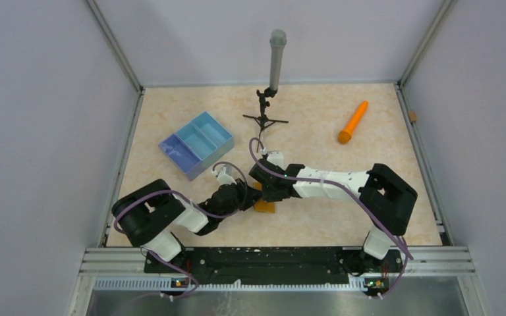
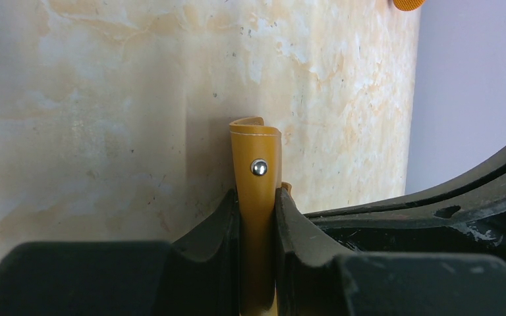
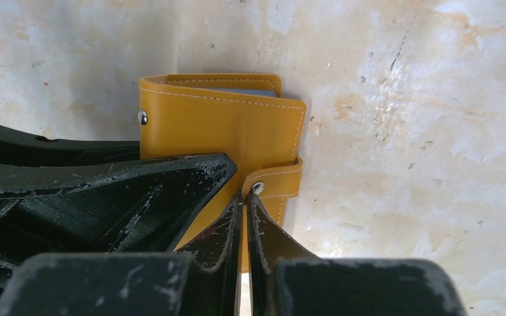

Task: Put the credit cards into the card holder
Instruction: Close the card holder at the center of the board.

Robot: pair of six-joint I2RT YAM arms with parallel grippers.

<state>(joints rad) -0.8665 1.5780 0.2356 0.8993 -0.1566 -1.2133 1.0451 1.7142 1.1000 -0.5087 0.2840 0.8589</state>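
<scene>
Card holder (image 3: 230,128) partly hidden beneath right gripper (image 3: 245,197)

the left arm (image 1: 171,220) and right arm (image 1: 333,184) have white links, bulky black joints and looping purple cables (image 1: 387,232); the right gripper (image 3: 245,196) has black fingers (image 3: 273,243) scratched pale.

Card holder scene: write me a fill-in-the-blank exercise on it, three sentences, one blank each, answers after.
1. The left gripper has its jaws shut on the ___.
2. The blue divided tray lies on the ___ arm's side.
3. The orange stick lies toward the back ___ corner of the table.

Missing words: card holder; left; right.
</scene>
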